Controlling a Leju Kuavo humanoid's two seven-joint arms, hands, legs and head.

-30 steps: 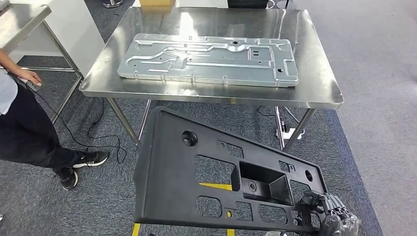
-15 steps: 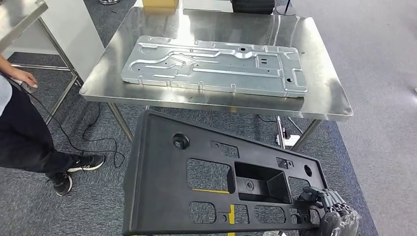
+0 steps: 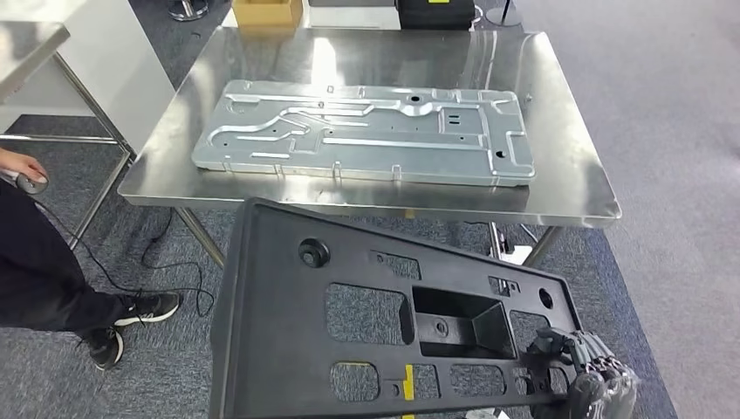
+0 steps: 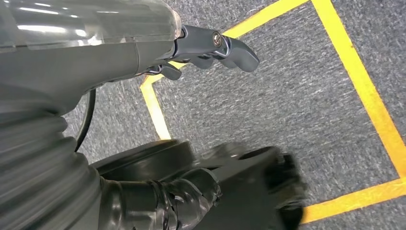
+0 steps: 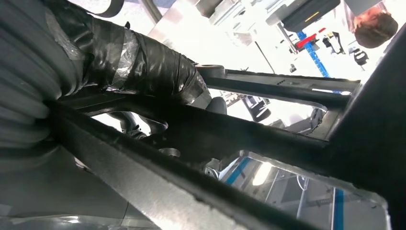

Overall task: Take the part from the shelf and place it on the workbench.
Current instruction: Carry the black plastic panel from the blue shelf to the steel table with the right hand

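I carry a large black plastic part [image 3: 279, 332], a flat panel with several cut-outs, tilted in front of me. My right hand [image 3: 583, 380] grips its near right corner, fingers curled over the rim. In the right wrist view the taped thumb of my right hand [image 5: 143, 62] lies over a bar of the part [image 5: 230, 139]. My left hand [image 4: 95, 62] stretches its fingers [image 4: 225, 45] over the carpet. A blurred black edge of the part [image 4: 249, 187] lies by its thumb; a grip there is unclear. The steel workbench [image 3: 567, 188] stands just ahead.
A silver stamped metal plate [image 3: 366, 131] covers much of the workbench. A person [image 3: 35, 262] stands at the left beside another table [image 3: 26, 48], with a cable [image 3: 148, 253] on the carpet. A cardboard box [image 3: 266, 10] and a black case [image 3: 436, 10] sit behind the bench.
The whole view has shifted, so the camera moved. The part's far edge now lies closer to the workbench's front edge. My right hand's grip looks the same.
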